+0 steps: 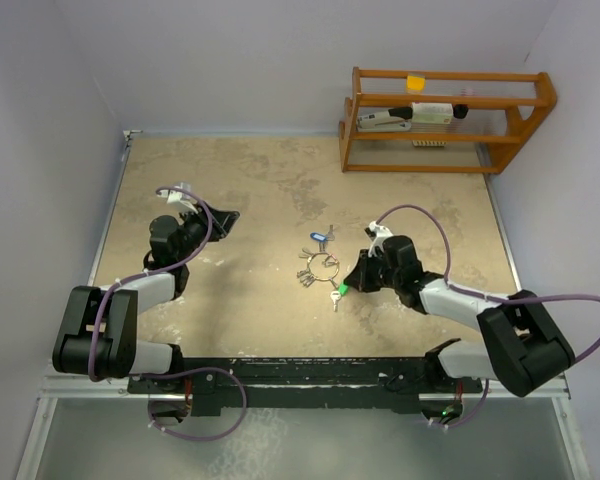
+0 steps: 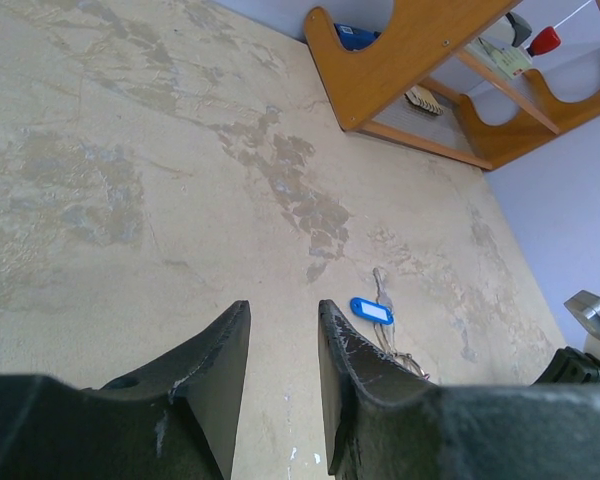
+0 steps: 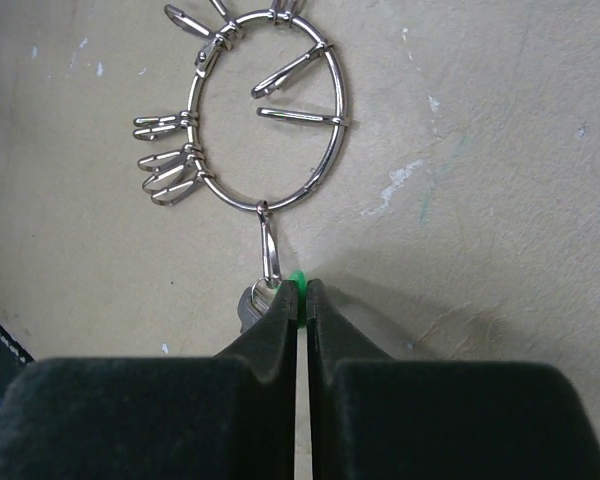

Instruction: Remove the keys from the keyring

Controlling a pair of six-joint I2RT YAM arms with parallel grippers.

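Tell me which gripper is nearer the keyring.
Right. The right gripper is clamped on the green key tag clipped to the keyring; the left gripper hovers far off to its left.

Mottled beige tabletop (image 1: 260, 190), pale lilac walls (image 1: 210, 60) around, wooden rack (image 1: 450, 77) at the far right corner.

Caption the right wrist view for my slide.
Right tool shut on the green key tag, clipped to the keyring.
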